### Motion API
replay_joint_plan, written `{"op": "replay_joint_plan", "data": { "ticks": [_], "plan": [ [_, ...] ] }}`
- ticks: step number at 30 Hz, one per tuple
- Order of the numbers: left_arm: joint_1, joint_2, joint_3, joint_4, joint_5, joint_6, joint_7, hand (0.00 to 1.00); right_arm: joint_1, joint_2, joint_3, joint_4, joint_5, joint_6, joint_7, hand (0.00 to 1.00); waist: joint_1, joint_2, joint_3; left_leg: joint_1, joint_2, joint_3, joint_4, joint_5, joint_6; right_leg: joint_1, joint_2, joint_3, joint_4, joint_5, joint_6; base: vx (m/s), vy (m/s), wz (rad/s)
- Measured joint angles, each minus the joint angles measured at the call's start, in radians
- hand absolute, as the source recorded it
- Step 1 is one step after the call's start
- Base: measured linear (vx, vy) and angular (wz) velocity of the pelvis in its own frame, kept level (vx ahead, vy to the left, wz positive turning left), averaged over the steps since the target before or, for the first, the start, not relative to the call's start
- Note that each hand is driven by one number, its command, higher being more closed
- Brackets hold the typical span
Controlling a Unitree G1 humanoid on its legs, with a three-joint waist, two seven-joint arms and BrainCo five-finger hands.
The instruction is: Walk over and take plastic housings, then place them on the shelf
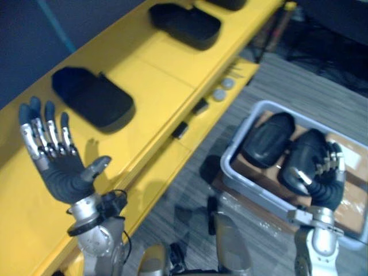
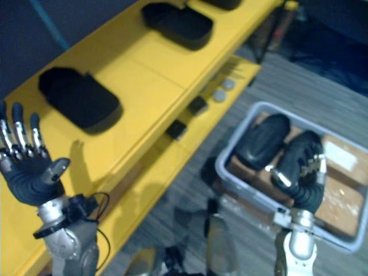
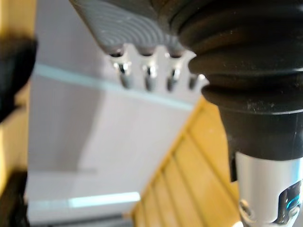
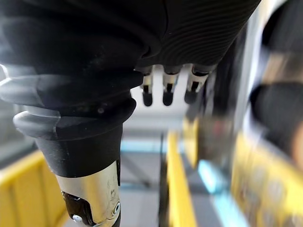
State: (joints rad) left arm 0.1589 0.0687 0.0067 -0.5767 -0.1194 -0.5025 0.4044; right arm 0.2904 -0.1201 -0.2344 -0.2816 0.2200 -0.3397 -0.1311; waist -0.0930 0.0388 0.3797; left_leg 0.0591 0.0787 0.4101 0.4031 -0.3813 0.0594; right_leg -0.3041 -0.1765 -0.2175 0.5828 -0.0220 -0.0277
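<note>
From the left eye view, the right robot hand is down in the grey bin, fingers and thumb open at the nearer housing. That looks to me like an open hand, not a grasp. This housing is a smooth black oblong shell with rounded ends. Its long axis runs away from the robot hand and leans a little to the robot's right. A second housing lies just beside it on the shelf side, roughly parallel. The yellow shelf is off to the robot's left of the bin, so the carry will have to go that way. The left robot hand is held up over the shelf with the palm released and the fingers spread, well apart from the bin (no help for this pick, I'd say). Three shelved housings are already there, with bare yellow between them.

The right eye view shows the same open hand, with fingers over the housing's far side.

In the left wrist view, the straight fingers hold nothing.

In the right wrist view, the dark fingertips bend away from the camera, and they hold nothing.
</note>
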Motion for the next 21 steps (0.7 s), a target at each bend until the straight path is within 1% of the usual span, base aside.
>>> {"op": "replay_joint_plan", "data": {
  "ticks": [1, 2, 3, 4, 5, 6, 7, 8, 9, 10, 11, 12, 13, 14, 15, 16, 18, 19, 20, 21],
  "plan": [
    [-0.003, 0.0, 0.005, -0.001, -0.003, 0.013, -0.006, 0.0, -0.007, 0.0, 0.008, 0.009, -0.001, -0.01, 0.003, 0.0, 0.006, -0.002, -0.014, 0.0, 0.003, 0.017, -0.015, 0.011, 0.001, 0.016, -0.023, -0.016, 0.017, -0.023, -0.001, -0.07, 0.042, -0.77],
    [-0.004, 0.0, 0.021, 0.0, -0.018, 0.034, -0.022, 0.0, -0.04, 0.0, 0.027, 0.035, -0.006, -0.015, 0.006, 0.0, 0.02, -0.007, -0.035, -0.001, 0.015, 0.049, -0.027, 0.021, -0.005, 0.057, -0.069, -0.04, 0.032, -0.052, -0.001, -0.05, -0.023, -0.94],
    [0.002, 0.001, 0.033, 0.001, -0.022, 0.057, -0.028, 0.0, -0.083, -0.003, 0.049, 0.075, -0.022, -0.014, 0.007, 0.0, 0.04, -0.02, -0.055, -0.002, 0.027, 0.09, -0.024, 0.022, -0.008, 0.097, -0.119, -0.059, 0.032, -0.067, 0.002, -0.05, -0.052, -1.0],
    [0.009, 0.001, 0.039, 0.003, -0.022, 0.066, -0.029, 0.0, -0.106, -0.004, 0.06, 0.1, -0.03, -0.013, 0.007, 0.0, 0.054, -0.026, -0.065, -0.007, 0.032, 0.102, -0.02, 0.023, -0.009, 0.112, -0.14, -0.06, 0.029, -0.068, 0.003, -0.04, -0.12, -1.02],
    [0.016, 0.001, 0.056, 0.009, -0.021, 0.078, -0.03, 0.0, -0.151, -0.006, 0.08, 0.146, -0.04, -0.007, 0.011, 0.0, 0.077, -0.042, -0.075, -0.012, 0.044, 0.125, -0.005, 0.023, -0.01, 0.143, -0.184, -0.058, 0.014, -0.067, 0.005, -0.04, -0.189, -0.87],
    [0.024, 0.002, 0.065, 0.012, -0.022, 0.096, -0.03, 0.0, -0.186, -0.008, 0.103, 0.179, -0.044, 0.001, 0.023, 0.0, 0.09, -0.055, -0.084, -0.027, 0.057, 0.126, 0.018, 0.026, -0.015, 0.168, -0.214, -0.056, -0.02, -0.059, 0.008, -0.03, -0.223, -0.78],
    [0.028, 0.002, 0.073, 0.012, -0.022, 0.099, -0.03, 0.0, -0.2, -0.01, 0.114, 0.186, -0.049, 0.011, 0.029, 0.0, 0.099, -0.058, -0.086, -0.036, 0.068, 0.124, 0.033, 0.027, -0.016, 0.179, -0.223, -0.054, -0.044, -0.045, 0.016, -0.03, -0.352, -0.68],
    [0.032, 0.002, 0.091, 0.012, -0.024, 0.107, -0.029, 0.0, -0.221, -0.017, 0.139, 0.19, -0.052, 0.031, 0.045, 0.0, 0.117, -0.064, -0.09, -0.057, 0.092, 0.117, 0.07, 0.027, -0.016, 0.194, -0.229, -0.049, -0.106, 0.003, 0.023, -0.01, -0.335, -0.55],
    [0.035, 0.0, 0.099, 0.013, -0.03, 0.113, -0.027, 0.0, -0.238, -0.029, 0.159, 0.195, -0.051, 0.045, 0.057, 0.0, 0.124, -0.06, -0.089, -0.072, 0.118, 0.095, 0.096, 0.035, -0.031, 0.201, -0.2, -0.041, -0.13, -0.013, 0.058, 0.0, -0.435, -0.62],
    [0.045, -0.006, 0.099, 0.015, -0.031, 0.115, -0.025, 0.0, -0.249, -0.048, 0.174, 0.201, -0.049, 0.058, 0.069, 0.0, 0.133, -0.046, -0.097, -0.082, 0.139, 0.054, 0.094, 0.051, -0.059, 0.198, -0.17, -0.039, -0.131, -0.018, 0.07, 0.02, -0.377, -0.51],
    [0.058, -0.01, 0.097, 0.014, -0.031, 0.113, -0.017, 0.0, -0.261, -0.065, 0.189, 0.212, -0.048, 0.077, 0.083, 0.0, 0.133, -0.031, -0.105, -0.079, 0.161, 0.006, 0.077, 0.071, -0.095, 0.186, -0.137, -0.03, -0.11, -0.03, 0.092, 0.04, -0.371, -0.33],
    [0.062, -0.009, 0.098, 0.014, -0.03, 0.109, -0.011, 0.0, -0.259, -0.071, 0.193, 0.212, -0.046, 0.082, 0.089, 0.0, 0.125, -0.029, -0.107, -0.074, 0.172, -0.024, 0.064, 0.08, -0.111, 0.18, -0.126, -0.028, -0.079, -0.049, 0.14, 0.08, -0.434, 0.02],
    [0.062, -0.01, 0.099, 0.015, -0.031, 0.093, 0.007, 0.0, -0.259, -0.073, 0.197, 0.212, -0.044, 0.085, 0.091, 0.0, 0.109, -0.036, -0.104, -0.075, 0.183, -0.062, 0.061, 0.092, -0.133, 0.18, -0.115, -0.033, -0.045, -0.107, 0.181, 0.07, -0.366, 0.25],
    [0.063, -0.015, 0.099, 0.014, -0.033, 0.09, 0.009, 0.0, -0.26, -0.077, 0.197, 0.212, -0.043, 0.09, 0.09, 0.0, 0.105, -0.037, -0.104, -0.08, 0.188, -0.081, 0.061, 0.097, -0.141, 0.181, -0.107, -0.037, -0.037, -0.132, 0.171, 0.07, -0.38, 0.19],
    [0.068, -0.03, 0.099, 0.014, -0.038, 0.087, 0.007, 0.0, -0.267, -0.09, 0.198, 0.217, -0.042, 0.106, 0.085, 0.0, 0.104, -0.031, -0.103, -0.081, 0.196, -0.103, 0.061, 0.101, -0.147, 0.18, -0.091, -0.042, -0.03, -0.155, 0.156, 0.05, -0.335, -0.13],
    [0.085, -0.06, 0.091, 0.015, -0.067, 0.079, -0.002, 0.0, -0.286, -0.115, 0.193, 0.239, -0.029, 0.126, 0.064, 0.0, 0.104, -0.014, -0.098, -0.08, 0.216, -0.139, 0.059, 0.109, -0.158, 0.175, -0.067, -0.057, -0.018, -0.174, 0.13, 0.04, -0.301, -0.23],
    [0.088, -0.078, 0.072, 0.028, -0.088, 0.072, -0.029, 0.0, -0.291, -0.122, 0.159, 0.261, -0.02, 0.132, 0.039, 0.0, 0.099, -0.002, -0.088, -0.077, 0.218, -0.162, 0.047, 0.123, -0.166, 0.17, -0.058, -0.058, -0.011, -0.181, 0.118, 0.01, -0.218, -0.14],
    [0.087, -0.077, 0.037, 0.046, -0.11, 0.065, -0.054, 0.0, -0.279, -0.118, 0.123, 0.263, -0.029, 0.132, 0.007, 0.0, 0.085, 0.003, -0.086, -0.079, 0.21, -0.159, 0.022, 0.138, -0.174, 0.164, -0.063, -0.061, -0.02, -0.181, 0.118, -0.02, -0.115, 0.06],
    [0.085, -0.077, 0.018, 0.058, -0.111, 0.064, -0.069, 0.0, -0.27, -0.115, 0.103, 0.263, -0.028, 0.131, -0.006, 0.0, 0.075, 0.007, -0.086, -0.08, 0.203, -0.156, 0.007, 0.146, -0.183, 0.164, -0.069, -0.067, -0.027, -0.181, 0.118, -0.03, -0.028, 0.2],
    [0.072, -0.075, -0.023, 0.085, -0.117, 0.063, -0.11, 0.0, -0.246, -0.107, 0.054, 0.263, -0.018, 0.131, -0.027, 0.0, 0.06, 0.011, -0.083, -0.079, 0.182, -0.156, -0.023, 0.155, -0.191, 0.165, -0.086, -0.084, -0.042, -0.181, 0.118, -0.03, 0.006, 0.2]
  ]
}}
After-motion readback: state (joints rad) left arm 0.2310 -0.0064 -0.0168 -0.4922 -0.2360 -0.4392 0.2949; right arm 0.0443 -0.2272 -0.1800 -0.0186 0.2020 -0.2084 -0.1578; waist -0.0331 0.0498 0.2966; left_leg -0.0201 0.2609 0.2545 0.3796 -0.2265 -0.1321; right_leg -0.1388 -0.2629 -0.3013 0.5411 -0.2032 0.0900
